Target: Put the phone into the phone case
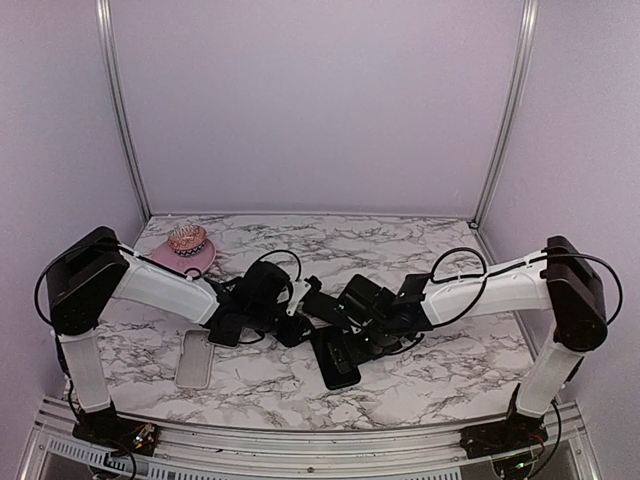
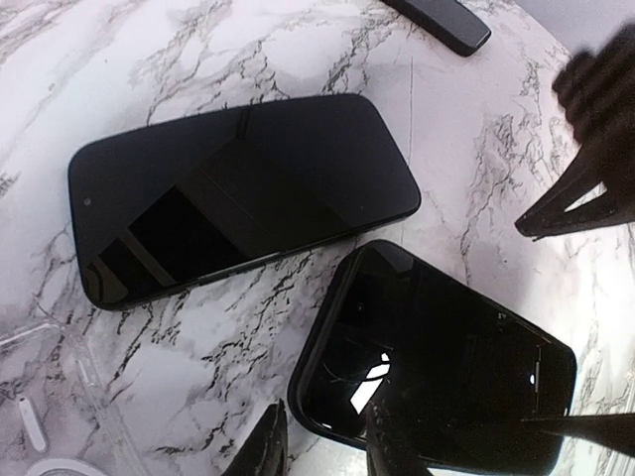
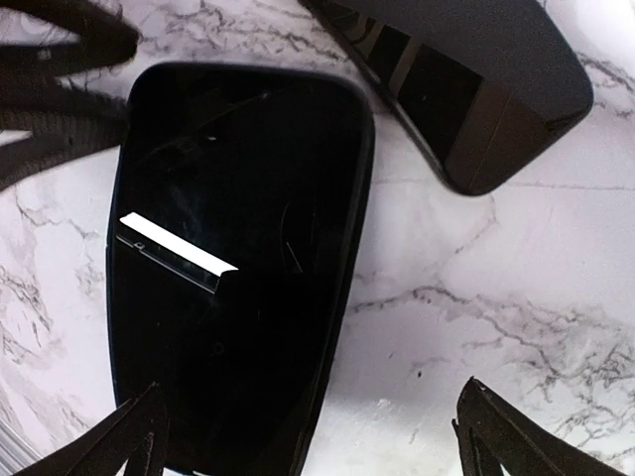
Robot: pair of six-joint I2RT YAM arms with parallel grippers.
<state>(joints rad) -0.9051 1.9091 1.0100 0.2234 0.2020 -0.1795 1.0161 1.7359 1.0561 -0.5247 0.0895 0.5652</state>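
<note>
The black phone (image 2: 238, 193) lies flat, screen up, on the marble table, and its end shows in the right wrist view (image 3: 466, 79). In the top view it is partly hidden under my right gripper. The black phone case (image 2: 446, 377) lies open side up just in front of it (image 3: 238, 278) (image 1: 335, 360). My left gripper (image 2: 322, 441) is open and straddles the case's back-left corner, one finger over its inside and one outside. My right gripper (image 3: 313, 397) is wide open and low over the case's other end, holding nothing.
A clear case (image 1: 195, 358) lies near the front left (image 2: 40, 416). A pink hat-shaped object (image 1: 185, 247) sits at the back left. A dark bar (image 2: 446, 22) lies beyond the phone. The two grippers (image 1: 300, 318) (image 1: 348, 325) are close together at mid-table.
</note>
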